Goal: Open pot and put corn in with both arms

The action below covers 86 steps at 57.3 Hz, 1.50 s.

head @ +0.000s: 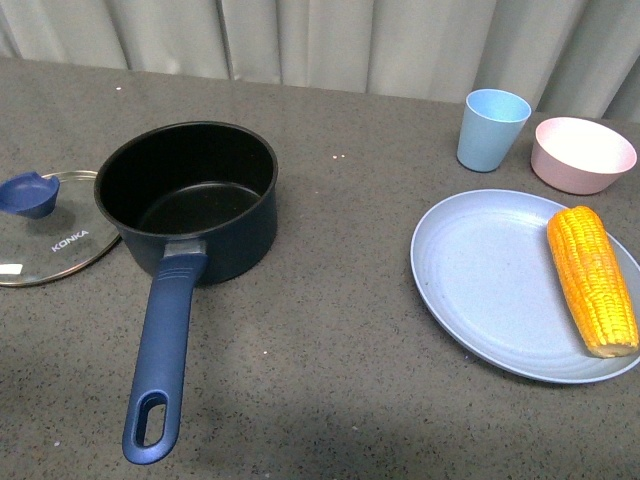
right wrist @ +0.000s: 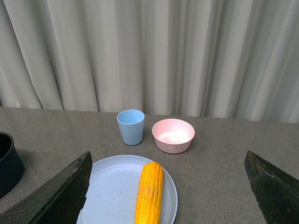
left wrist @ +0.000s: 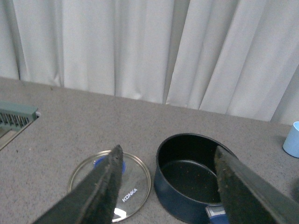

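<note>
The dark navy pot (head: 190, 200) stands uncovered and empty on the grey table, its long blue handle (head: 160, 360) pointing toward me. Its glass lid (head: 45, 235) with a blue knob lies flat just left of it. The yellow corn (head: 592, 278) rests on the right side of a pale blue plate (head: 480, 280). Neither arm shows in the front view. My left gripper (left wrist: 168, 161) hangs open above and before the pot (left wrist: 191, 175) and lid (left wrist: 128, 186). My right gripper (right wrist: 168, 161) is open wide short of the corn (right wrist: 149, 191), holding nothing.
A light blue cup (head: 491, 128) and a pink bowl (head: 583, 153) stand behind the plate at the back right. White curtains run along the table's far edge. A grey-green object (left wrist: 14, 116) lies at the table's far left in the left wrist view.
</note>
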Each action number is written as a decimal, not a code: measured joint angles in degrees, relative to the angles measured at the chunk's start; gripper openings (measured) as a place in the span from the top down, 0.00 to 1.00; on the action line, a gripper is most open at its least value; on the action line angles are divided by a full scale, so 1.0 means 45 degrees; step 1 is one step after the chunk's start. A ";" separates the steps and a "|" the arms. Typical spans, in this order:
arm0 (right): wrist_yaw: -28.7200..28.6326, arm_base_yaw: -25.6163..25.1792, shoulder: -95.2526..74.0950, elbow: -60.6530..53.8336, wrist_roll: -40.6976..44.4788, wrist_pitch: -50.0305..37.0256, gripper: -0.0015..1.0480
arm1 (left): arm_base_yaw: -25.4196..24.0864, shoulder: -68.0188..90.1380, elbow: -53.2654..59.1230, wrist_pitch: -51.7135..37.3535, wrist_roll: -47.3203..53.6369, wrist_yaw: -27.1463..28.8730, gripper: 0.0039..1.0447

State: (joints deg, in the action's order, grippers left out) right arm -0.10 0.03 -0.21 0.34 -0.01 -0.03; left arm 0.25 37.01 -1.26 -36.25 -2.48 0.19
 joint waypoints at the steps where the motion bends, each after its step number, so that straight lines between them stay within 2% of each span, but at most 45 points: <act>1: 0.0000 0.0000 -0.0005 0.0000 0.0000 0.0000 0.09 | 0.0000 -0.0049 0.0029 0.0019 0.0034 0.0005 0.49; 17: 0.0000 0.0000 0.0000 0.0000 0.0000 0.0000 0.09 | -0.0024 -0.2161 0.0039 0.1977 0.0389 -0.0039 0.97; 47: 0.0000 0.0000 0.0000 0.0000 0.0000 0.0000 0.09 | -0.0024 -0.5056 0.0039 0.4838 0.0452 -0.0039 0.96; 65: 0.0000 0.0000 -0.0005 0.0000 0.0000 0.0000 0.09 | -0.0024 -0.6013 0.0039 0.5795 0.0452 -0.0039 0.97; 72: 0.0005 0.0000 0.0000 0.0000 0.0000 0.0000 0.09 | -0.0024 -0.7912 0.0039 0.7927 0.0457 -0.0044 0.96; 81: 0.0000 0.0000 0.0000 0.0000 0.0000 0.0000 0.09 | -0.0024 -0.8155 0.0039 0.8024 0.0452 -0.0039 0.96; 86: 0.0000 0.0000 0.0000 0.0000 0.0000 0.0000 0.09 | -0.0024 -0.8155 0.0039 0.8029 0.0452 -0.0044 0.84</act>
State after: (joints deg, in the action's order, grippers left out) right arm -0.10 0.03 -0.21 0.34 -0.01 -0.03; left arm 0.14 0.32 -1.08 -0.12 -0.45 -0.01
